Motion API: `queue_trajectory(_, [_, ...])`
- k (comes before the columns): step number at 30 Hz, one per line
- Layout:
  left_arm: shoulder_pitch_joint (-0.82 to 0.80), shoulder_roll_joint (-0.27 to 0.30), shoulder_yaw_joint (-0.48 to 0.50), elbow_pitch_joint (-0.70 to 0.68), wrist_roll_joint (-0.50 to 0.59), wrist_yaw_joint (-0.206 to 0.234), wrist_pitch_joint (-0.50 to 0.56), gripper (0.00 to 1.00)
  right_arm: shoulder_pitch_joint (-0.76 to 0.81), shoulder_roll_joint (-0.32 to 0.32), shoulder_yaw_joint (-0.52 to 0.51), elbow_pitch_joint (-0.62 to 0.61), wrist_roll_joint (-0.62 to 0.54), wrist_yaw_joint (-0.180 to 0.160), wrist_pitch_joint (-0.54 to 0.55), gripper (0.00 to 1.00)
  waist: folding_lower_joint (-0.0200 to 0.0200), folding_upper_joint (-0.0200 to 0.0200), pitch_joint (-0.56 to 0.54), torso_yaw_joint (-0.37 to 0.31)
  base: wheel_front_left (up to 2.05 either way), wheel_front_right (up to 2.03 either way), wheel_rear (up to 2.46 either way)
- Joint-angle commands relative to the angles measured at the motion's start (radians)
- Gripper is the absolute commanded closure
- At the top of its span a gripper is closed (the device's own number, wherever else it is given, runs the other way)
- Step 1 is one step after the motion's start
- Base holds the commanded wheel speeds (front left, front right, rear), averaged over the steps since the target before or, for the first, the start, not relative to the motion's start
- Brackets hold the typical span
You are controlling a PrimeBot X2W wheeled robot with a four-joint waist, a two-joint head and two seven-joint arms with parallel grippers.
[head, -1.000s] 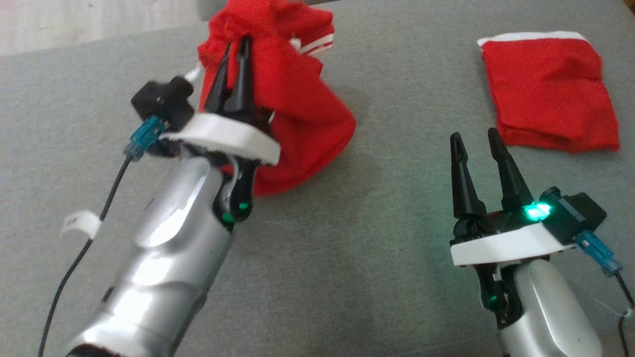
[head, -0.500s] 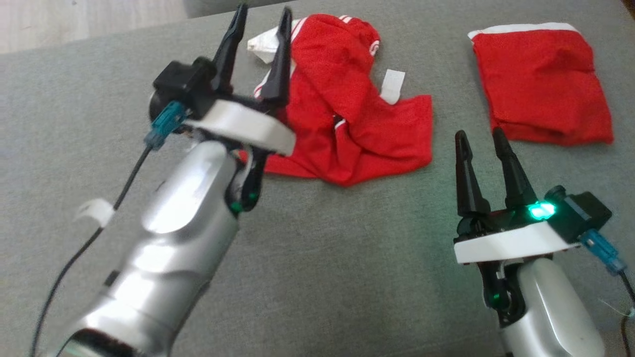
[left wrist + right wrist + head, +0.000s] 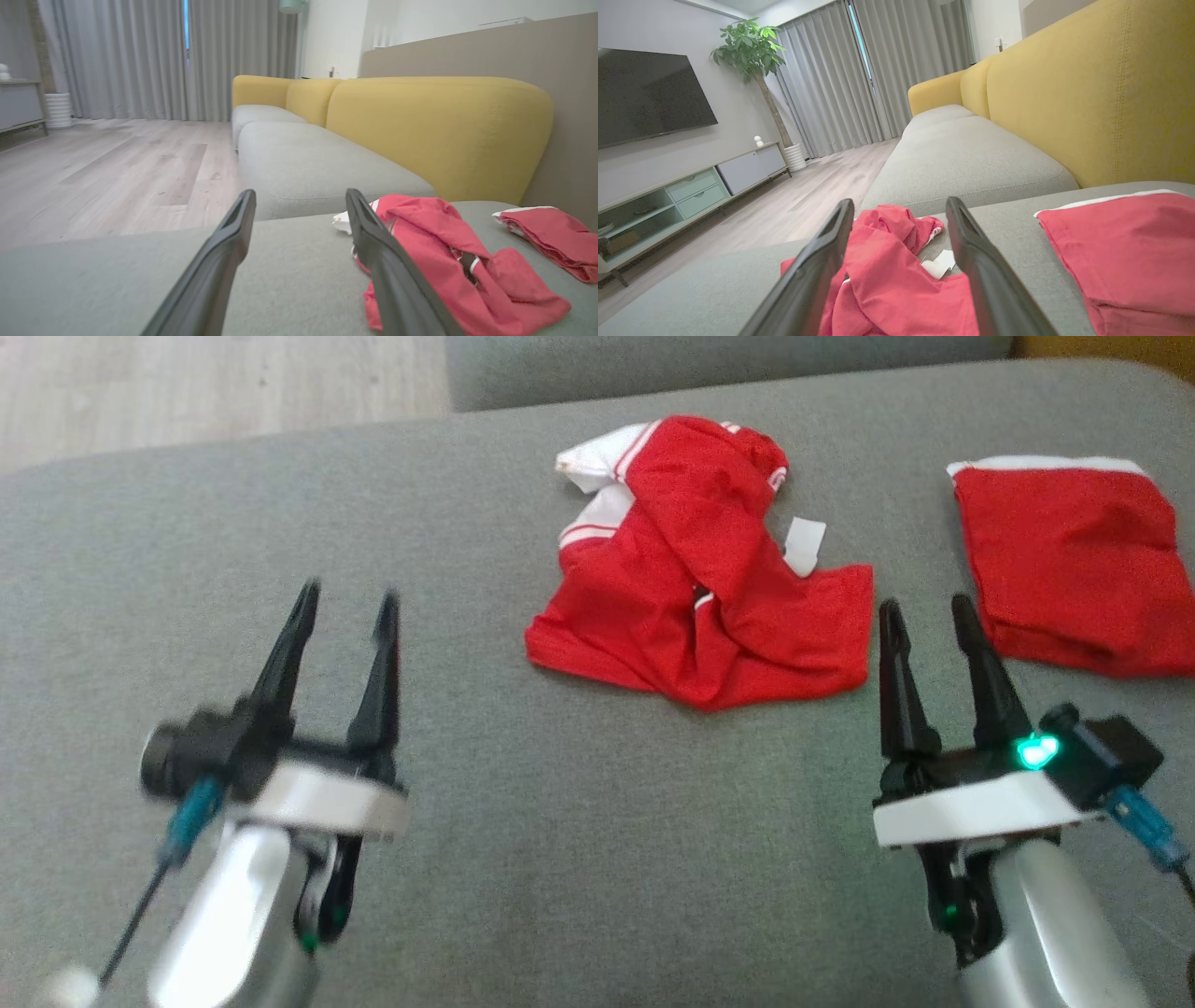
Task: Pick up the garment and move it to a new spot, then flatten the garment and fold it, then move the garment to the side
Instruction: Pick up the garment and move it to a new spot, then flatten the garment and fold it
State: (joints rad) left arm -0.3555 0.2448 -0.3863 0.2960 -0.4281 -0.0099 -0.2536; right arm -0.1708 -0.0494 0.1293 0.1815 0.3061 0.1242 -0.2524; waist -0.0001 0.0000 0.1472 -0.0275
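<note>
Red crumpled garment (image 3: 709, 607) on grey cushion (image 3: 560, 859)

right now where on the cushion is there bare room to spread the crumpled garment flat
Bare cushion lies between the left gripper and the crumpled garment, and in the near strip between both grippers. Crowded at right: the folded garment and right gripper sit close by.
</note>
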Motion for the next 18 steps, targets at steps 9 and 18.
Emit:
queue_trajectory(9, [0.192, -0.09, 0.201, -0.152, 0.083, -0.024, -0.008, 0.0, 0.034, -0.001, 0.033, -0.011, -0.006, 0.007, -0.009, 0.0, 0.0001, 0.0, -0.038, 0.028, 0.0, 0.0, 0.0])
queue_trajectory(18, [0.176, -0.152, 0.254, -0.15, 0.151, -0.087, -0.008, 0.0, -0.013, -0.001, -0.001, 0.087, -0.052, 0.007, -0.007, 0.0, 0.0001, 0.0, -0.011, 0.042, 0.0, 0.0, 0.0])
